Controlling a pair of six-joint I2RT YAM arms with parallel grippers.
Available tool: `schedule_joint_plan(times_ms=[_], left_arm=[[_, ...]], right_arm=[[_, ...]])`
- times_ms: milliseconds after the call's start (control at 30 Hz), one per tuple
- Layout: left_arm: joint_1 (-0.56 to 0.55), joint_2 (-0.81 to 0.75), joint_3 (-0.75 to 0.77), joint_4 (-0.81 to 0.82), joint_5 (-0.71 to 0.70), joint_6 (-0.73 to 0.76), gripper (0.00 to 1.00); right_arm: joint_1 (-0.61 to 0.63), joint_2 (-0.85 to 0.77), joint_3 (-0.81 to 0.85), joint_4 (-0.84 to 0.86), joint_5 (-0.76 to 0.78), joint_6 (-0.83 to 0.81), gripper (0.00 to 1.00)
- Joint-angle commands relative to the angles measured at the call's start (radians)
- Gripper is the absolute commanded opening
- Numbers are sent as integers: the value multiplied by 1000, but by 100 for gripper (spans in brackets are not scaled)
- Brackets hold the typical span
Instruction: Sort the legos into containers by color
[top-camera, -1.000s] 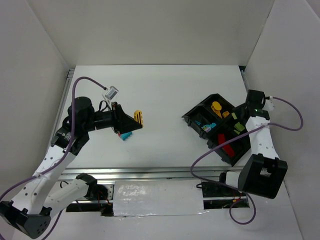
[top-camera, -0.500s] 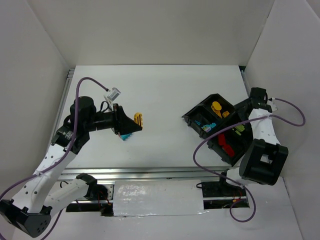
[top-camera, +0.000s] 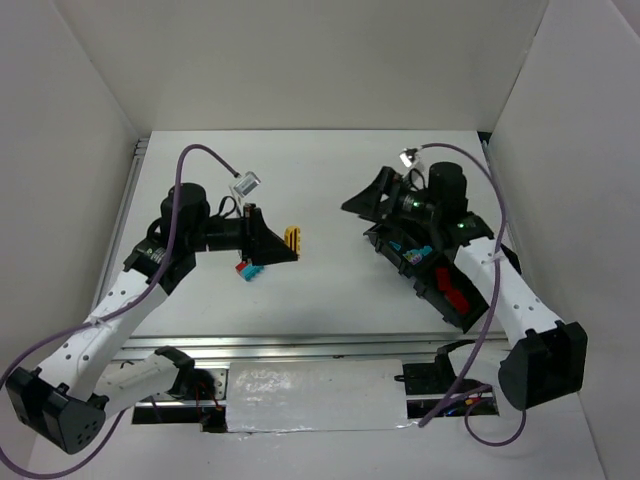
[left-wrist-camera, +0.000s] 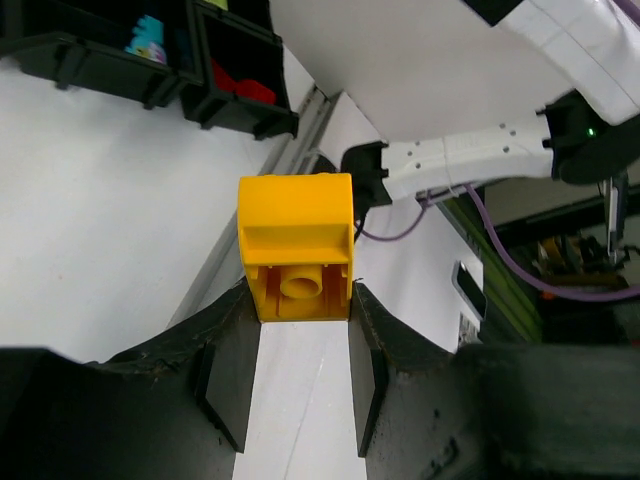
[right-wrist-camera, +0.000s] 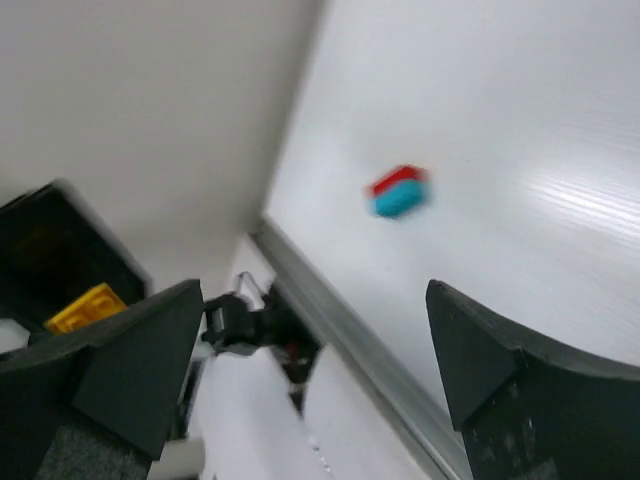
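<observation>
As seen from above, a yellow lego (top-camera: 293, 239) is held clenched in the jaws of the left gripper (top-camera: 284, 245) over the counter (top-camera: 330, 295), well apart from the tray (top-camera: 464, 320); a red-and-cyan pair (top-camera: 247, 268) lies just beside it. At the left wrist, that lego is pinched between both fingers (left-wrist-camera: 230, 370). At the right wrist, the jaws of the right gripper (right-wrist-camera: 315, 300) are spread, nothing grasped.

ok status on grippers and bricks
Left gripper shut on yellow brick. Right gripper open, empty, by the tray. Red and blue bricks on the table.
</observation>
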Motion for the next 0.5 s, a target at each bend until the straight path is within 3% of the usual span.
schedule_joint_plan(times_ms=[0, 100, 200, 300, 433, 467], left_arm=[[-46, 24, 65, 71, 87, 19, 0], [-81, 44, 65, 118, 120, -1, 0], [-107, 53, 53, 163, 121, -19, 0], [-117, 56, 37, 192, 110, -32, 0], [-120, 58, 30, 197, 103, -33, 0], [-120, 55, 33, 193, 103, -29, 0]], right_arm=[[132, -78, -89, 535, -389, 246, 100], [256, -97, -96, 704, -357, 301, 100], [355, -55, -21, 631, -317, 236, 100], [409, -19, -10, 703, -330, 256, 97], [436, 12, -24, 783, -346, 290, 76], [439, 18, -22, 778, -350, 287, 75]])
